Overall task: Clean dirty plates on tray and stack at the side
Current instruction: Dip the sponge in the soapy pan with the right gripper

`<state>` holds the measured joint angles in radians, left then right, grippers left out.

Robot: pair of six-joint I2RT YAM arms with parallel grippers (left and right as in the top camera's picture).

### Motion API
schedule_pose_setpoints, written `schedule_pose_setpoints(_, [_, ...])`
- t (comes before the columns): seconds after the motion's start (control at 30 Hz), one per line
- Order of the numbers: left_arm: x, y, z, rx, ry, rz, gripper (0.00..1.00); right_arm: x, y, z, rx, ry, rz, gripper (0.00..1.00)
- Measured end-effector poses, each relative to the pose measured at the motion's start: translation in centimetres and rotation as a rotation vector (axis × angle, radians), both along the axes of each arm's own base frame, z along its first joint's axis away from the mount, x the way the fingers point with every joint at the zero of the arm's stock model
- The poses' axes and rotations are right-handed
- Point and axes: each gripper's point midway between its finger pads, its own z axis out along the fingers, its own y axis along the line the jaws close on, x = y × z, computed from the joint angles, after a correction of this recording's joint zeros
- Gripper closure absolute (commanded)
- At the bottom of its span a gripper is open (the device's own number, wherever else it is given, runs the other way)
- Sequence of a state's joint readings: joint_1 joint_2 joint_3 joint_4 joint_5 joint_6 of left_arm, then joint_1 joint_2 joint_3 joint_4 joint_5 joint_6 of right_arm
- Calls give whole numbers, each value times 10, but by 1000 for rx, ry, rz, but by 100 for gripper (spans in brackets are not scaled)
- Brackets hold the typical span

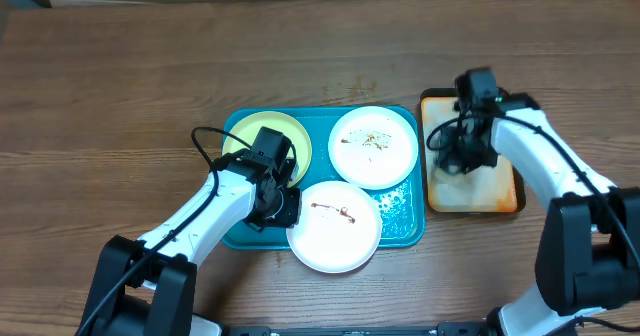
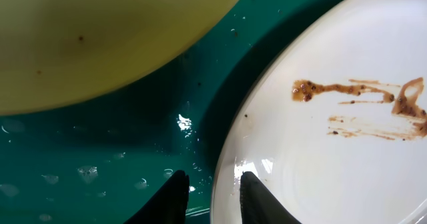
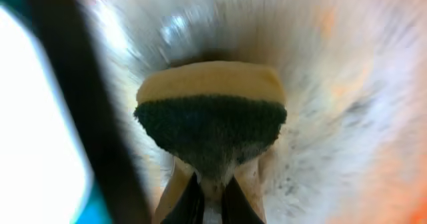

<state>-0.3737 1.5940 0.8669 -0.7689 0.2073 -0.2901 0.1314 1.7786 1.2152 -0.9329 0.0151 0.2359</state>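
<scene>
Currently, at left, the left pincer (image 2: 213, 185) stands narrowly open astride the left rim of the near white plate (image 1: 335, 231), with one finger over the wet teal tray (image 1: 398, 214) and the other over the plate; whether it presses the rim cannot be told. The yellow-green plate (image 1: 255, 131) lies just beyond, at the tray's far left. The near plate overhangs the tray's near rim, so a glancing hold could tip it onto the counter (image 1: 120, 96) or slide it on the wet film. The far white plate (image 1: 373, 146), also smeared, sits far right in the tray. At right, the right pincer (image 1: 463, 161) is clamped on a sponge (image 3: 210, 114) over the orange tray (image 1: 500, 191); an unbraced plate would likely skate under its wipe.
</scene>
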Motion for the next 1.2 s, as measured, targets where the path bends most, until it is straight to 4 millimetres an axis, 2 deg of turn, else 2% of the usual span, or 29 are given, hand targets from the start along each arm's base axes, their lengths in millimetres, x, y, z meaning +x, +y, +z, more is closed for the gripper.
schedule_pose_setpoints(0.13, [0, 0, 0, 1, 0, 0, 71, 22, 3, 44, 16, -121, 0, 96])
schedule_pose_setpoints(0.2, [0, 0, 0, 2, 0, 0, 70, 20, 3, 64, 20, -157, 0, 96])
schedule_pose_setpoints(0.27, [0, 0, 0, 2, -1, 0, 70, 12, 2, 72, 19, -148, 0, 96])
schedule_pose_setpoints(0.4, [0, 0, 0, 2, -1, 0, 70, 2, -4, 69, -6, -104, -21, 96])
schedule_pose_setpoints(0.63, [0, 0, 0, 3, -1, 0, 69, -2, -6, 68, -16, -89, -35, 96])
schedule_pose_setpoints(1.2, [1, 0, 0, 1, -5, 0, 69, -3, -51, 74, -262, -116, -162, 96])
